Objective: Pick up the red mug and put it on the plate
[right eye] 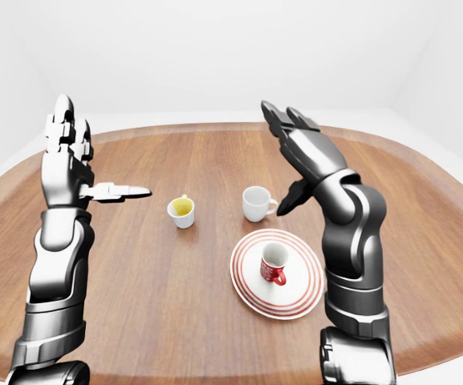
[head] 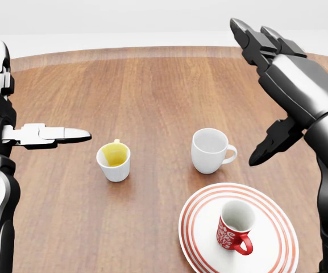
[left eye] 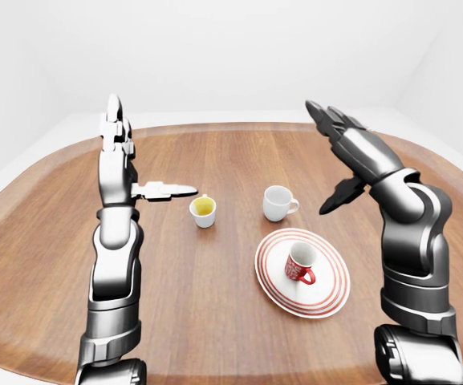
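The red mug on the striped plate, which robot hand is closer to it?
Right. The right robot hand hangs open above and to the right of the red patterned mug in the head view; the left robot hand is open at the far left, beyond the yellow-lined white cup.

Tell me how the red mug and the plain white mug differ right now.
The red mug is red with a white pattern; the white mug is plain white. The red mug stands on the striped plate; the white mug stands on the bare table, just above the plate in the head view. The red mug's handle points toward the view's bottom right, the white mug's to the right. Both are upright, empty and unheld.
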Motion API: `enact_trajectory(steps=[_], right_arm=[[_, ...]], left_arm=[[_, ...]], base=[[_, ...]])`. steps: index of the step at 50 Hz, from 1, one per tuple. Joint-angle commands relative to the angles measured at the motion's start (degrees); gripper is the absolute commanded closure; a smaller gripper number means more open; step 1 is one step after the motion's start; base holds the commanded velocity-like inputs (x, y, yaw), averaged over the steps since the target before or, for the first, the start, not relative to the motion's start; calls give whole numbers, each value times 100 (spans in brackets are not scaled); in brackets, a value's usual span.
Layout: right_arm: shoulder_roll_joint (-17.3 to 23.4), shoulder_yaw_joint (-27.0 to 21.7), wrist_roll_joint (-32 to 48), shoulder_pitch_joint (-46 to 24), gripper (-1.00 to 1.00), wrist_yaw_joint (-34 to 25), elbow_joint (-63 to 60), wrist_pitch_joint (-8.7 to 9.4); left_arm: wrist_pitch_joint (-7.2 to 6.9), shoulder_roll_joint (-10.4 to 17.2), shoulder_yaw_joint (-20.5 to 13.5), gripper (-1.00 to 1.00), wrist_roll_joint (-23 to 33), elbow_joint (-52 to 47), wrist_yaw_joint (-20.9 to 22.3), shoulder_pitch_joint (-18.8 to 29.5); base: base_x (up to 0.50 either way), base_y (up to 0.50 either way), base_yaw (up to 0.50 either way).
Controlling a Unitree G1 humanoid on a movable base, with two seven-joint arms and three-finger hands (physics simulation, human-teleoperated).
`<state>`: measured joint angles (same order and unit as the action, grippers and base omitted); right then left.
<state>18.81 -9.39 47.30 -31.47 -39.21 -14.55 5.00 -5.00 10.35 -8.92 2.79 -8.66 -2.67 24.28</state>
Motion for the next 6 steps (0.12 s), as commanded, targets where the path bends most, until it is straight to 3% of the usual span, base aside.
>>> enact_trajectory(steps=[1, 6], right_arm=[[347, -133, -443, -522, -100, -79, -597, 0], [377, -105, -547, -561, -100, -57, -607, 0]], left_arm=[[0, -16, 19, -100, 15, -178, 11, 48], [0, -15, 12, -100, 8, -241, 15, 42]], base=[[0, 0, 0], [0, 0, 0]])
